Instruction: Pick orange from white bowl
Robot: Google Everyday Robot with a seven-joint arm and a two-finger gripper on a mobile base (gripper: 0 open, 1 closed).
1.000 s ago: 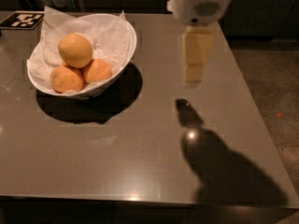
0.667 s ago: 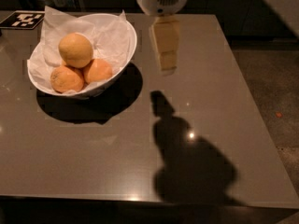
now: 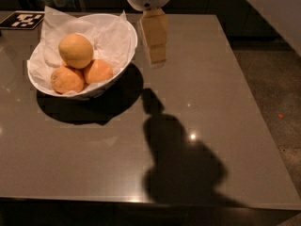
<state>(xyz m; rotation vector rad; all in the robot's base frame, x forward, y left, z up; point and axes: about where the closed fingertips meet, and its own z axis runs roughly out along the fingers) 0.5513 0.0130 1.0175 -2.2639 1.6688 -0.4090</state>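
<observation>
The orange [image 3: 75, 50], large, pale yellowish and dimpled, sits on top of two smaller, deeper-orange fruits [image 3: 67, 79] [image 3: 98, 71] in the white bowl [image 3: 123, 66]. The bowl is lined with crinkled white paper [image 3: 110, 36] and stands at the table's back left. My gripper [image 3: 157, 60] hangs from its white wrist at the top of the camera view, just right of the bowl's rim and above the table. It holds nothing.
The bowl stands on a dark glossy table [image 3: 197, 126]. A black-and-white marker tag [image 3: 22, 20] lies at the table's back left corner. The table's right edge borders speckled floor [image 3: 273, 79]. The arm's shadow falls across the table's middle.
My gripper has moved left, from over the table's right part to just beside the bowl's right rim. The fruits and bowl have not moved.
</observation>
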